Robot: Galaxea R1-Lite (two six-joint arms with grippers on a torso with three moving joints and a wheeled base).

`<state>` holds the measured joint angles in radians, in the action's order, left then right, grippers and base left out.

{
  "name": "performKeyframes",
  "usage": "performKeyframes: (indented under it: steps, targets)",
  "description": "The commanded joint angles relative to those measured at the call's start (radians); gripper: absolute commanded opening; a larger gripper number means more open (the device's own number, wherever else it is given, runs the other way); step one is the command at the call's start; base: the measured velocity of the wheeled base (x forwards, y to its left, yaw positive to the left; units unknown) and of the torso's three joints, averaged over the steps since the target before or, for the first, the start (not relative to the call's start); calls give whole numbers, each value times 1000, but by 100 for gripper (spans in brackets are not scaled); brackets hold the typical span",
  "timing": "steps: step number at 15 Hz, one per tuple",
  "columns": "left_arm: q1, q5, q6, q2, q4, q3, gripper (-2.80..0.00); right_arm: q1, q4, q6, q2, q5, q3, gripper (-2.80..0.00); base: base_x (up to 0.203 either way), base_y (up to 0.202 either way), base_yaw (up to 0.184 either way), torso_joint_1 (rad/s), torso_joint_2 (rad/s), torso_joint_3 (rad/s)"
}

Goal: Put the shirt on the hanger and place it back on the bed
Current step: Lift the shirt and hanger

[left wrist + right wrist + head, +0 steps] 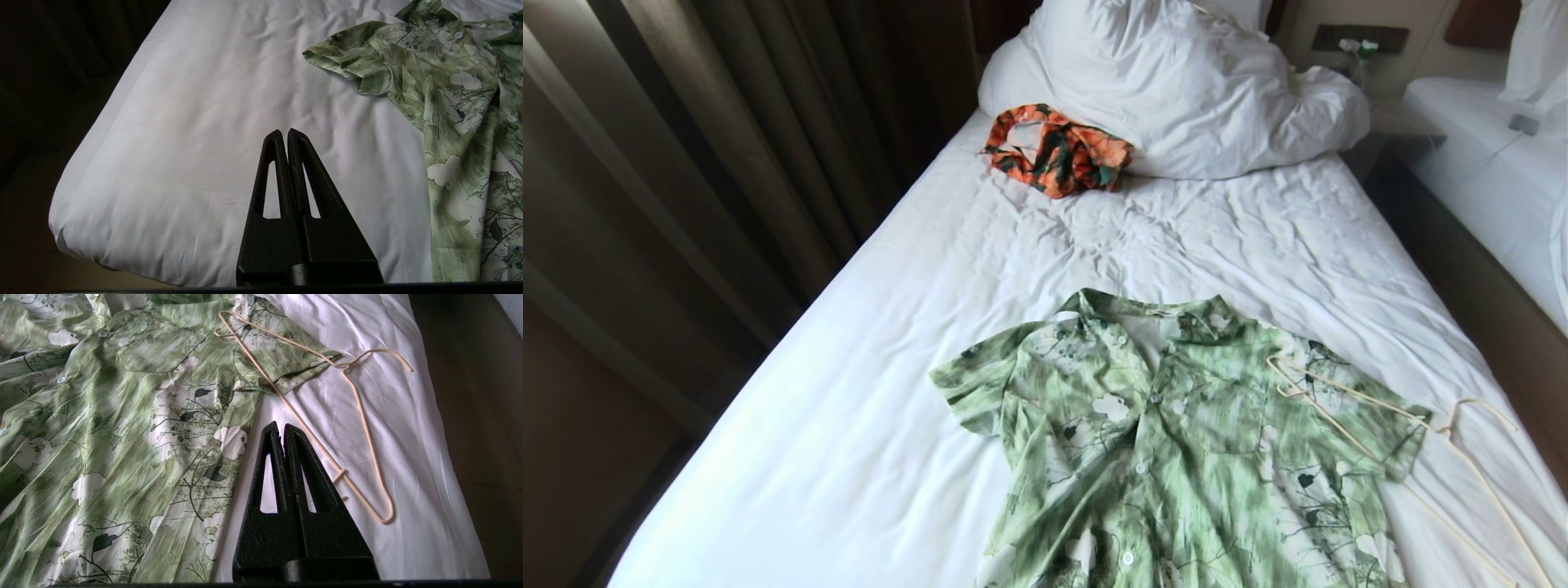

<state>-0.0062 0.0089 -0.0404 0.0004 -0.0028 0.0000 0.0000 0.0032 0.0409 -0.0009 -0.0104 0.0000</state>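
The green flowered shirt (pixel 1168 441) lies flat and buttoned on the bed (pixel 849 425), collar toward the pillow. The cream wire hanger (pixel 1405 445) lies beside it, one end resting on the shirt's sleeve, the hook toward the bed's right edge. In the right wrist view the hanger (pixel 359 428) lies just beyond my right gripper (pixel 282 426), which is shut and empty above the sheet beside the shirt (pixel 122 416). My left gripper (pixel 284 134) is shut and empty over bare sheet, with the shirt's other sleeve (pixel 351 65) off to one side. Neither arm shows in the head view.
An orange, black and teal garment (pixel 1058 151) lies against the bunched duvet and pillow (pixel 1176 82) at the head of the bed. Dark curtains (pixel 686 163) hang along the left. A second white bed (pixel 1494 171) stands at the right across a dark gap.
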Motion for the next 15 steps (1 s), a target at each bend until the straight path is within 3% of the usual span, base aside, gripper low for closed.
performKeyframes:
  steps: [1,10,15]
  targets:
    - [0,0,-1,0,0,0,-280,0,0,1,-1,0,2,-280,0,0,0,0,0,0]
    - [0,0,-1,0,0,0,-280,0,3,1,-1,3,-15,-280,0,0,0,0,0,0]
    - [0,0,-1,0,-2,0,-280,0,88,2,37,-1,-169,-280,0,0,0,0,0,0]
